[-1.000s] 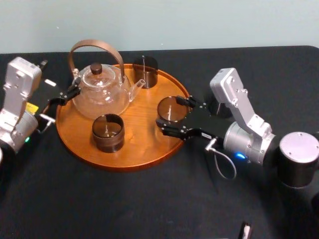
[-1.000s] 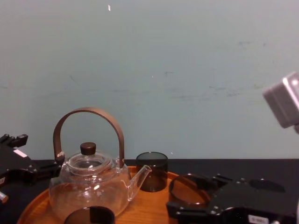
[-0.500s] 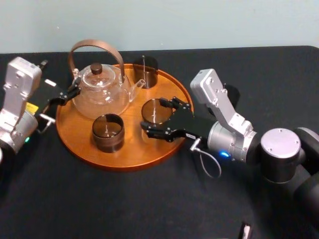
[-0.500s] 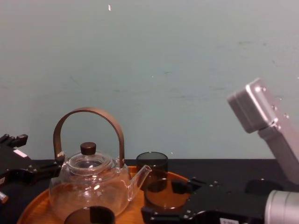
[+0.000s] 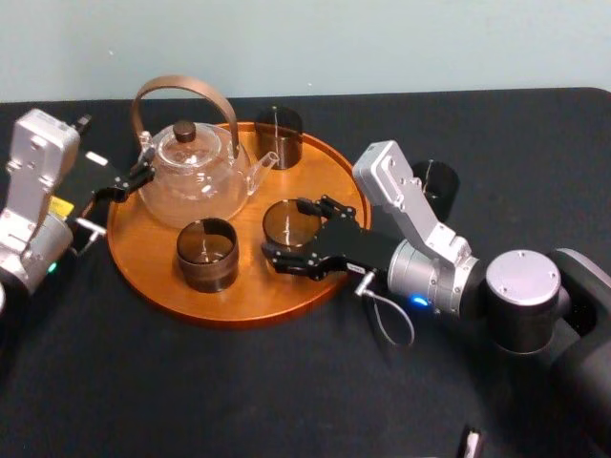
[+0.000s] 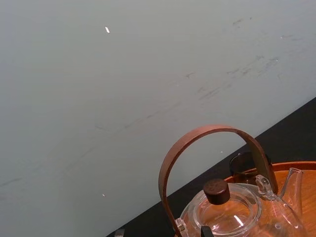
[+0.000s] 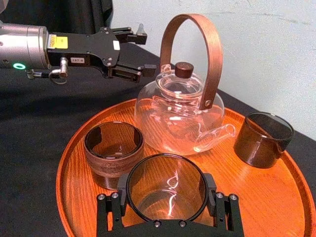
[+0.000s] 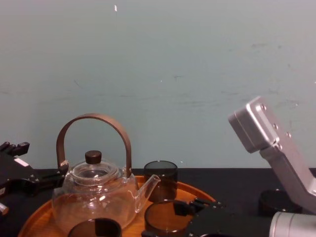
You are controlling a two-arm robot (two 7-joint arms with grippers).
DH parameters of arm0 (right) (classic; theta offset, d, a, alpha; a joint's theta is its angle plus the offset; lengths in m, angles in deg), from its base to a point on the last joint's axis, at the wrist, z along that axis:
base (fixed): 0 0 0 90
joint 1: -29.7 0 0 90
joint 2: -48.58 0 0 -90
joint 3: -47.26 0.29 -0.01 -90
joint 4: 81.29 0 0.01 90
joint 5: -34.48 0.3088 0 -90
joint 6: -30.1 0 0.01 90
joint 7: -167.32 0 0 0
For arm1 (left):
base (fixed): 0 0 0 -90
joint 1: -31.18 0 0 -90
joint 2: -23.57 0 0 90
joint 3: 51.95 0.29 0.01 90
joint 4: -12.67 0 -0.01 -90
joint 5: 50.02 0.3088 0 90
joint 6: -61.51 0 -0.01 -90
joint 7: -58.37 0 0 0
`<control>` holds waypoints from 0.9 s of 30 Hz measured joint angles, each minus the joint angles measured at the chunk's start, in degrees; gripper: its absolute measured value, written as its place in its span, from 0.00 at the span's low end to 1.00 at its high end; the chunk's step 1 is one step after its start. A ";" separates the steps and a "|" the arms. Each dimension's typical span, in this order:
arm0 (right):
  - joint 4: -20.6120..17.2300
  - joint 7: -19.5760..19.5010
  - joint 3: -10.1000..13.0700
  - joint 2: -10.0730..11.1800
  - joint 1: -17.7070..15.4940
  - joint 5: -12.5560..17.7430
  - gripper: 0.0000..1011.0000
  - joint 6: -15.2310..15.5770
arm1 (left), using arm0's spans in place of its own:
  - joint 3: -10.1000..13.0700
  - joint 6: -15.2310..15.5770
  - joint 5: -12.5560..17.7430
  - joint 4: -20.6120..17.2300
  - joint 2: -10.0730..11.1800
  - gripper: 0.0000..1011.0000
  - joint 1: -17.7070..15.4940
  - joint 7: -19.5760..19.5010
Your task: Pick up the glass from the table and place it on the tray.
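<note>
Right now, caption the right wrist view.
Right hand grips a tinted glass over the tray; left hand hovers beside the teapot.

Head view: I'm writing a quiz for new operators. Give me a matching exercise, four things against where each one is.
1 teapot
2 right gripper
3 left gripper
4 spare glass

A on the table, right of the tray
B over the tray, shut on the held glass
C open, at the tray's left rim
D on the tray, rear left

Pairs: 1-D, 2-B, 3-C, 4-A
</note>
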 joint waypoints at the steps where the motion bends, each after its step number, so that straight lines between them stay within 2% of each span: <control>1: 0.15 0.02 -0.04 -0.05 0.03 0.04 0.90 -0.03 | 0.00 0.00 0.00 0.00 0.00 0.99 0.00 0.00; 27: 3.10 1.10 -1.14 -0.94 0.93 1.27 0.90 0.06 | 0.00 0.00 0.00 0.00 0.00 0.99 0.00 0.00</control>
